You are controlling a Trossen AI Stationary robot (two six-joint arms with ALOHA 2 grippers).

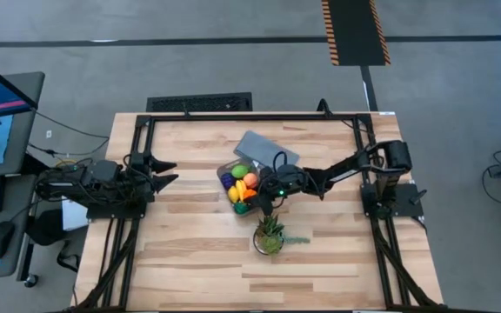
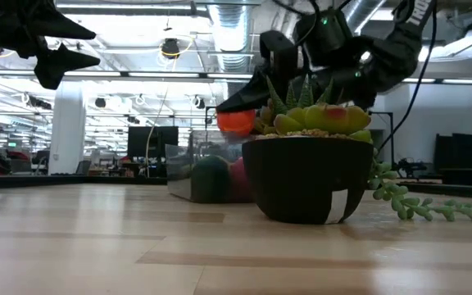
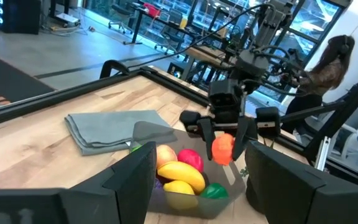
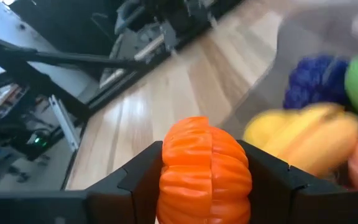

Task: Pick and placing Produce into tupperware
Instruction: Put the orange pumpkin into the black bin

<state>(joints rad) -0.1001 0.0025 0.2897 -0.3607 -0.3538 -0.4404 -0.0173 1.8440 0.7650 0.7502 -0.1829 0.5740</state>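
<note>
The clear tupperware (image 1: 226, 170) stands mid-table and holds several produce pieces: a yellow banana (image 3: 180, 174), a red piece (image 3: 190, 158), a green one (image 1: 240, 171) and a purple one (image 4: 316, 78). My right gripper (image 3: 223, 150) reaches in from the table's right and is shut on an orange ribbed toy pumpkin (image 4: 205, 171), just above the tub's right side. My left gripper (image 1: 162, 171) waits open at the table's left edge, holding nothing. My right gripper pinches the orange pumpkin by its two opposite sides (image 4: 166, 177) between its two fingers (image 4: 135, 183). The fingers come from the table's right, slanting a little downward. The pumpkin hangs clear above the tub (image 2: 238, 121), touching nothing else that I can see.
A flat grey-blue piece (image 1: 265, 149) lies just behind the tub. A spiky green plant in a dark pot (image 1: 269, 236) stands near of the tub, close under my right arm. Bare wood lies left of the tub and along the near edge.
</note>
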